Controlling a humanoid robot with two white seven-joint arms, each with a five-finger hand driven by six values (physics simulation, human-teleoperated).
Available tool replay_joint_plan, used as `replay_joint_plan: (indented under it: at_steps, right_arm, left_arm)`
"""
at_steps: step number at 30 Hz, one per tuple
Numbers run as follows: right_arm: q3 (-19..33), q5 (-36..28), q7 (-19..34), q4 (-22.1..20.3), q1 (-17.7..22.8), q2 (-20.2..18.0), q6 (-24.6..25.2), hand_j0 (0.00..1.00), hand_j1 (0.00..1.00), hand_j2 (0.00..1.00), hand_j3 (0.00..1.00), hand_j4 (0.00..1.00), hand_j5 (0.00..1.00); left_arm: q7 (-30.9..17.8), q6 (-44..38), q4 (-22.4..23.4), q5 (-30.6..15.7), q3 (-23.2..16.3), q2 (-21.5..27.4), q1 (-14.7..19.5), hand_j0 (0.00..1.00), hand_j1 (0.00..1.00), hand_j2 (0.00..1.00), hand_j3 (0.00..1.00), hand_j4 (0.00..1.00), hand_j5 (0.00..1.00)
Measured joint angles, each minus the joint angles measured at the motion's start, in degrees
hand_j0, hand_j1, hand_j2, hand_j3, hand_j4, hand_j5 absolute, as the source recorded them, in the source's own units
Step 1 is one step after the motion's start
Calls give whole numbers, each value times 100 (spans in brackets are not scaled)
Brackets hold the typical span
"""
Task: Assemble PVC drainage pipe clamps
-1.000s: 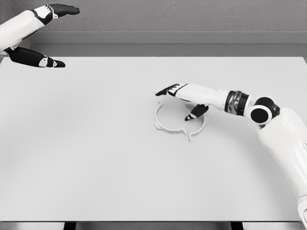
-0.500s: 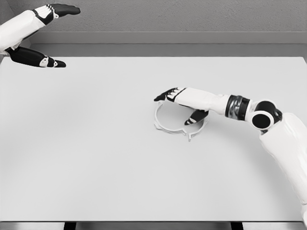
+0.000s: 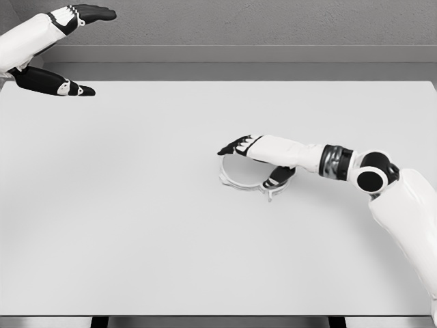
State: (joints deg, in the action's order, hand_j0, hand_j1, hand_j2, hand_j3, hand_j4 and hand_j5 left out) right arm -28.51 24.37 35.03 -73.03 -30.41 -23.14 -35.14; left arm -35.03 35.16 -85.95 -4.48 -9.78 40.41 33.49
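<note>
A white PVC clamp ring [image 3: 235,182] lies flat on the white table [image 3: 136,225], right of centre. My right hand [image 3: 254,164] hovers low over the ring, palm down, and hides its far and right parts. Its black fingertips [image 3: 232,146] reach past the ring's far left rim, and the thumb [image 3: 276,180] dips to the ring's near right edge by a small tab. The fingers are spread and hold nothing. My left hand [image 3: 72,51] hangs at the far left corner, open, fingers and thumb stretched out.
A grey wall and ledge [image 3: 273,55] run behind the table's far edge. The table's front edge [image 3: 218,316] crosses the bottom of the view. No other object shows on the table.
My right hand has sunk lower over the ring and shifted slightly toward me; the thumb has come down to the ring's near right rim. The left arm has not moved.
</note>
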Motion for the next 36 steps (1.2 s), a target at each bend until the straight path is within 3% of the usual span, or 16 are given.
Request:
replay_joint_plan:
  at_steps: [8, 12, 21, 36]
  right_arm:
    - [-17, -2, 0, -175, 0, -55, -1, 100, 100, 100, 100, 100, 100]
    - [296, -10, 0, 83, -185, -71, -1, 100, 100, 100, 100, 100, 100]
    - [1184, -5, 1, -418, 536, -547, -5, 100, 100, 100, 100, 100, 100]
    - [1034, -7, 0, -635, 747, -649, -2, 100, 100, 100, 100, 100, 100]
  left_arm:
    - [0, 0, 0, -6, 0, -1, 0, 100, 100, 100, 100, 100, 100]
    - [0, 0, -11, -3, -3, -50, 0, 100, 100, 100, 100, 100, 100]
    - [0, 0, -32, -3, 1, -77, 0, 100, 100, 100, 100, 100, 100]
    - [0, 0, -36, -20, 1, -75, 26, 100, 100, 100, 100, 100, 100]
